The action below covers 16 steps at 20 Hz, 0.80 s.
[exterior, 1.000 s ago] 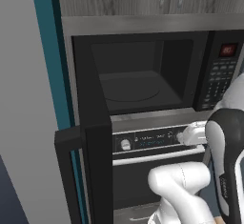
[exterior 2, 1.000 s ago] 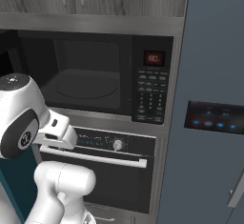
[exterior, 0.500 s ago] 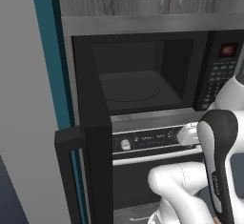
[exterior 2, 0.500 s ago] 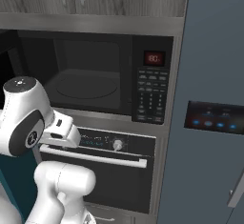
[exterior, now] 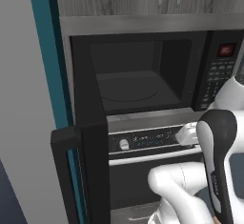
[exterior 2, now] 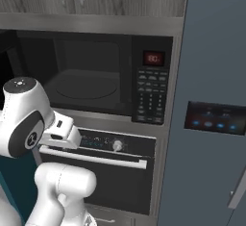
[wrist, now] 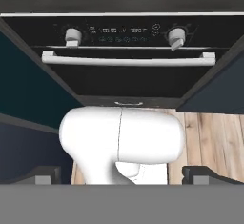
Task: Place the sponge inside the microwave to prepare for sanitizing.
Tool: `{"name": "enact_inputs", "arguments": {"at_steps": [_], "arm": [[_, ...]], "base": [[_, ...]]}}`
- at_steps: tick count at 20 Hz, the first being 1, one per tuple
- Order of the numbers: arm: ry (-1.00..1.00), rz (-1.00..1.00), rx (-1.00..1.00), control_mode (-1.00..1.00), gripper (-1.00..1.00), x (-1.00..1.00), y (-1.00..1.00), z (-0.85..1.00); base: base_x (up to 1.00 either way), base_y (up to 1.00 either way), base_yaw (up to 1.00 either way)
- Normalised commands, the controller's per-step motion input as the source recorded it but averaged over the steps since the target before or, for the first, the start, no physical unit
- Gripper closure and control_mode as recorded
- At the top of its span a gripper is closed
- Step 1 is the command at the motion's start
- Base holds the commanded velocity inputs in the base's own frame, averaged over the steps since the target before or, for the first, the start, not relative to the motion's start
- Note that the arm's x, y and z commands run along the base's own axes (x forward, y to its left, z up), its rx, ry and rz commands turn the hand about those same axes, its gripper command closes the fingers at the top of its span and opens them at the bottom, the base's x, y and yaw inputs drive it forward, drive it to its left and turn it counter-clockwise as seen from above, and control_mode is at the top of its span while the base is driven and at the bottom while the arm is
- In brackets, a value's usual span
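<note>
1. The microwave [exterior: 143, 75] is seen with its door [exterior: 90, 142] swung fully open toward 9 o'clock in the left base view; the cavity and its round turntable [exterior: 127, 90] are exposed and bare.
2. The sponge cannot be located in any view. It is neither in the cavity nor visibly between the fingers, so its position, heading and long axis cannot be stated.
3. In the hand view the gripper [wrist: 122, 175] is aimed at the oven [wrist: 126, 56] below the microwave, with the oven's bar handle [wrist: 126, 60] at 12 o'clock and wooden floor [wrist: 214, 137] at 4 o'clock.
4. The two fingertips [wrist: 43, 176] are set wide apart at 7 and 5 o'clock of the hand view. Nothing green is seen between them, but the gap is largely masked by the robot's own body, so a held item cannot be excluded.
5. Risk, as judged: if no sponge is held, the task cannot be completed until it is found.
6. Risk, as judged: the hand sits low, at oven level. A straight rise toward the cavity could strike the sill under the microwave or the oven handle.
7. Risk, as judged: the open door stands close at the arm's left; a wide swing could knock it.
</note>
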Motion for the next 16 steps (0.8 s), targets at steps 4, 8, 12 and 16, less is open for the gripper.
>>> {"name": "enact_inputs", "arguments": {"at_steps": [4, 8, 12, 16], "arm": [[0.00, 0.00, 0.00, 1.00, -1.00, 0.00, 0.00, 0.00], [0.00, 0.00, 0.00, 1.00, -1.00, 0.00, 0.00, 0.00], [0.00, 0.00, 0.00, 1.00, -1.00, 0.00, 0.00, 0.00], [0.00, 0.00, 0.00, 1.00, -1.00, 0.00, 0.00, 0.00]], "base": [[-0.45, -0.39, 0.00], [-0.36, -0.48, -0.01], [-0.33, -0.60, -0.11], [0.01, -0.93, -0.36]]}}
